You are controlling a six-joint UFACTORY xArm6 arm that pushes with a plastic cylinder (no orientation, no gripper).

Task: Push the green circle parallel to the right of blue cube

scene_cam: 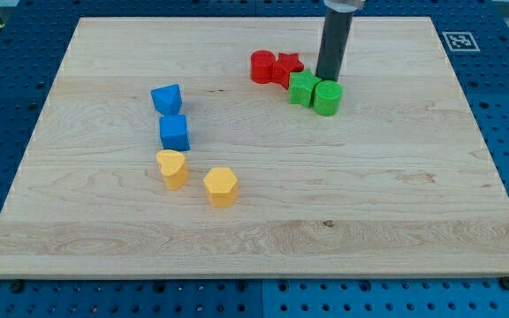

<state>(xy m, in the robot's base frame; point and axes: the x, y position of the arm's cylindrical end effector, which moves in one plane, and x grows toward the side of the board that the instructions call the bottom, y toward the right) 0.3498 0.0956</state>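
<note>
My tip (328, 79) stood just behind the green circle (327, 97), near the tabletop's (396, 203) far edge. The tool, a bare rod, held nothing. The blue cube (174, 132) sat well apart, toward the left edge.

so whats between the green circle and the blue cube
The green star, then bare board in the camera view: one block lies between the green circle and the blue cube. My tip sits just behind the circle.

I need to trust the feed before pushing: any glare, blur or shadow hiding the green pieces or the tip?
Camera view: even light, sharp, no glare on the board; soft shadows only; my tip is hidden behind the green circle, just above it in the view; the blue cube is crisp.
</note>
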